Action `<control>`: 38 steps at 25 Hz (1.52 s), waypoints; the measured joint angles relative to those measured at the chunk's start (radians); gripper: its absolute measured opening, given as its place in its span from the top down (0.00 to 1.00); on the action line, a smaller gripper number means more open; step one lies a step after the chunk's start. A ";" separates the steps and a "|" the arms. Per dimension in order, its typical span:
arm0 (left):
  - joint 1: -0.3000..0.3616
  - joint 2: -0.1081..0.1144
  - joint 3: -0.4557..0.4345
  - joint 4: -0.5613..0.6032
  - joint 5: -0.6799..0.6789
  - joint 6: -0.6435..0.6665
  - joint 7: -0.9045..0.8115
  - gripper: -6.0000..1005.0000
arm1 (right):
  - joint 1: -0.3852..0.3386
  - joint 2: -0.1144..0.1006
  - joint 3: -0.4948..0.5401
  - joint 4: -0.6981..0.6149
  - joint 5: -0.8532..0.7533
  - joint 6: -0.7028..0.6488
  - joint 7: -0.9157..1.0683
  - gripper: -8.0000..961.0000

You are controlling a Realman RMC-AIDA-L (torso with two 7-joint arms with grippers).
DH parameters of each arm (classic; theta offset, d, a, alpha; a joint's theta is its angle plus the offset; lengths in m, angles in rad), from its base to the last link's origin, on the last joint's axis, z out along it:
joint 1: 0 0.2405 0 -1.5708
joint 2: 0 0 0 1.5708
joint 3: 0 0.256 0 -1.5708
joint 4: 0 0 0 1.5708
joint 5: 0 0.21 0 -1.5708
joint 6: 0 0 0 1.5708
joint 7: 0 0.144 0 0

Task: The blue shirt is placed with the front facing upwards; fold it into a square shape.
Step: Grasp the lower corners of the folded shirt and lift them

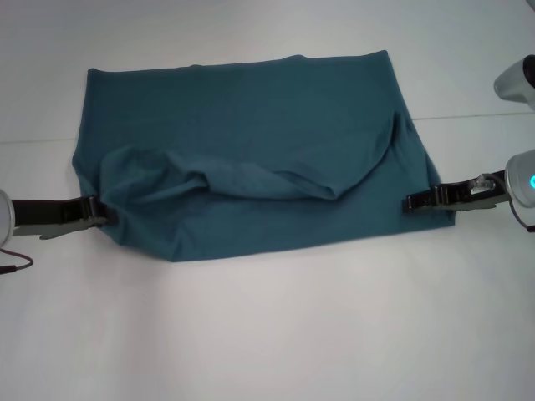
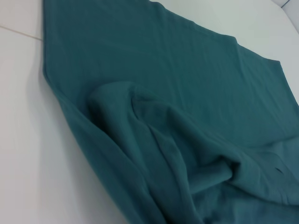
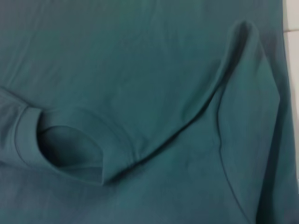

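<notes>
Shirt (image 1: 251, 167) lay partly folded and bunched on bench (image 1: 267, 334), long axis running left-right. Left gripper (image 1: 107, 213) was set at left edge, right gripper (image 1: 411, 202) at right edge; both equally near. Finger state could not be told.

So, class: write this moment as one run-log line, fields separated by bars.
blue shirt: partly folded, bunched ridge mid-cloth | left claw: at shirt's left edge | right claw: at shirt's right edge | table: white
</notes>
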 joint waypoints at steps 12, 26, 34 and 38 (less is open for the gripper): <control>0.002 -0.001 0.000 -0.001 0.000 0.000 0.000 0.98 | 0.007 -0.003 0.000 -0.006 -0.062 -0.002 0.010 0.53; 0.003 0.008 0.000 0.003 0.003 0.038 -0.001 0.98 | -0.022 -0.026 0.006 -0.122 -0.063 -0.148 0.033 0.95; 0.042 0.029 0.000 0.088 0.009 0.265 0.002 0.98 | -0.049 -0.040 0.002 -0.228 -0.078 -0.378 0.038 0.97; 0.084 0.038 0.000 0.165 0.036 0.416 -0.016 0.98 | -0.067 -0.030 0.003 -0.307 -0.149 -0.535 0.044 0.97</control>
